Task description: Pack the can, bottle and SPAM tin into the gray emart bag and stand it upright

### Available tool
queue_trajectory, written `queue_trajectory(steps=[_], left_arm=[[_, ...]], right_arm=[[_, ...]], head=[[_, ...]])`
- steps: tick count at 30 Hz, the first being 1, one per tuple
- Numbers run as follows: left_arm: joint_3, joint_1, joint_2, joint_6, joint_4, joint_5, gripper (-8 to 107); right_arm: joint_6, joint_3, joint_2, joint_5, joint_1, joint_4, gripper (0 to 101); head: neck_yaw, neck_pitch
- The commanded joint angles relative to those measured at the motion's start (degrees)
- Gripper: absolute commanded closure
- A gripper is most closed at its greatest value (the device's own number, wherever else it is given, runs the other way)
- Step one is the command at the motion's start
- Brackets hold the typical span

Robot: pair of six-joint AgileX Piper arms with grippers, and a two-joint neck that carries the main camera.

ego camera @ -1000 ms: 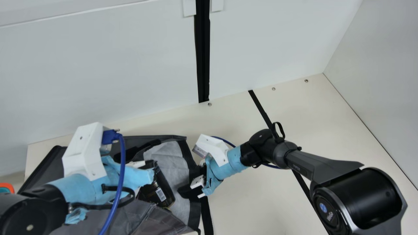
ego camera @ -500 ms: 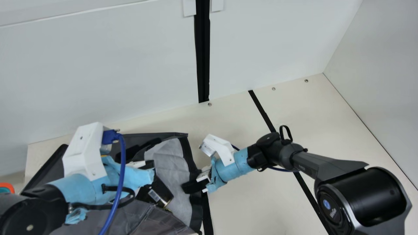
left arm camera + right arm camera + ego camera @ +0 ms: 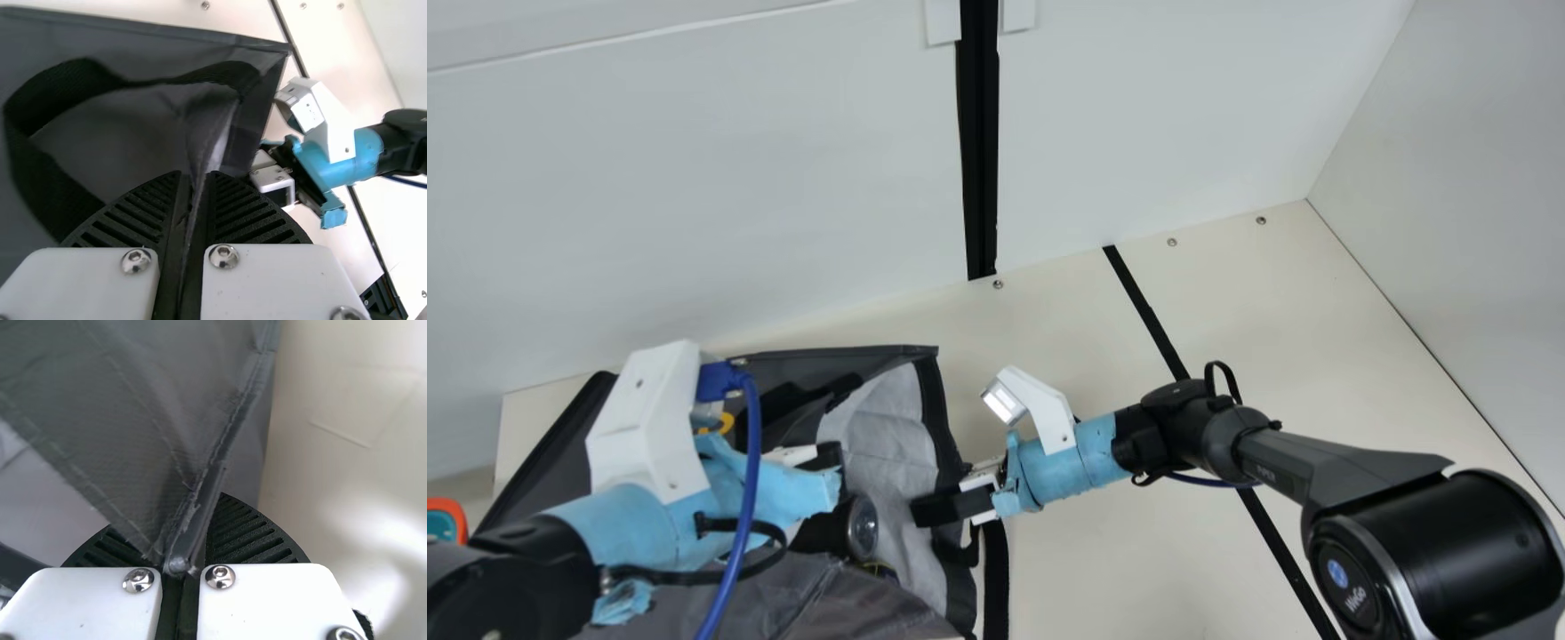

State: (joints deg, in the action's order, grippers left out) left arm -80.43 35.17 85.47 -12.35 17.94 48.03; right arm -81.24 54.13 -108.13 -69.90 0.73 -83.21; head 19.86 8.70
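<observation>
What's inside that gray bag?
In the gray bag there's a dark item with a round, shiny end, and just below it part of a gold-rimmed item. My left arm and the folded fabric cover the rest, so I can't tell what else.

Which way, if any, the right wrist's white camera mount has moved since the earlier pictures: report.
Yes. In the main view the white camera mount has moved right, closer to the fixed black strip on the table.
</observation>
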Motion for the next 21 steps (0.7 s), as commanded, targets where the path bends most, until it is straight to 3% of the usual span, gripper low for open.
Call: queue_trajectory(steps=[1,12,21], left_arm=[[-0.40,0.05,0.27,0.53,0.35,-0.25,107],[-4.55,-0.89,2.18,5.16,3.23,-1.38,107],[-7.25,-3.54,3.00,11.86,7.51,-0.33,107]], right_arm=[[0.50,-0.24,0.91,0.00,0.70,-2.20,101],[6.68,-0.57,7.98,0.00,3.63,-9.32,101],[11.20,-0.89,13.41,0.00,1.91,-12.74,101]], head=[[0.14,1.30],[0.14,1.30],[0.14,1.30]])
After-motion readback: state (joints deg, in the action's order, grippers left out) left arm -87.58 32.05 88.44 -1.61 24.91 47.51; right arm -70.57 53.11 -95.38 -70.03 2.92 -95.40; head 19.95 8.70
